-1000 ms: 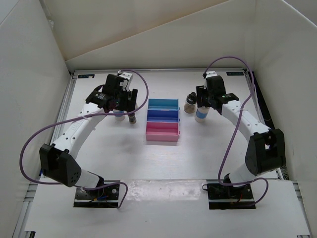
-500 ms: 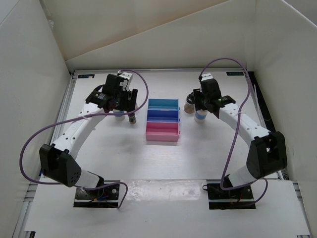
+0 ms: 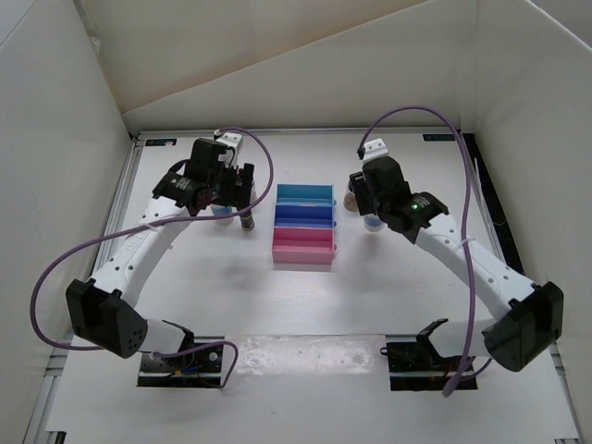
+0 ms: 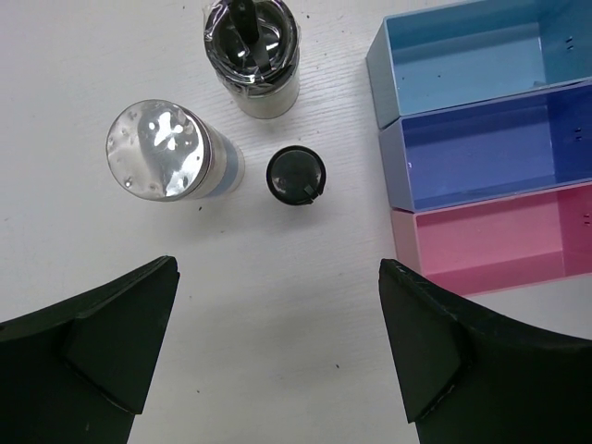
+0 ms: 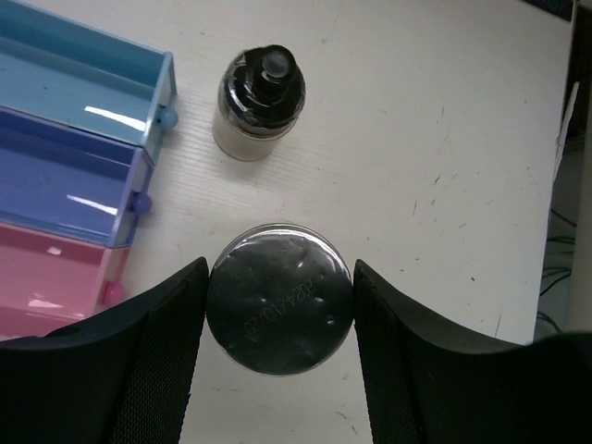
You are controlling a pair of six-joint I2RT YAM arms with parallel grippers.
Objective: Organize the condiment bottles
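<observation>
In the right wrist view my right gripper (image 5: 279,305) is shut on a silver-topped bottle (image 5: 279,310), with both pads against its sides. A black-capped bottle (image 5: 262,97) stands just beyond it. In the top view the right gripper (image 3: 373,213) is right of the rack. My left gripper (image 4: 277,277) is open and empty above bare table. Ahead of it stand a silver-topped white-blue bottle (image 4: 159,151), a wide black-capped bottle (image 4: 251,51) and a small black-capped bottle (image 4: 297,175). In the top view the left gripper (image 3: 225,196) hovers over that group.
The stepped rack (image 3: 303,258), with light blue, dark blue and pink compartments, stands mid-table between the arms. It shows at the right of the left wrist view (image 4: 393,148) and at the left of the right wrist view (image 5: 139,199). White walls enclose the table.
My right arm has swung its elbow out to the right and turned its wrist, with the gripper staying over the silver-topped bottle. My left arm has shifted only slightly.
</observation>
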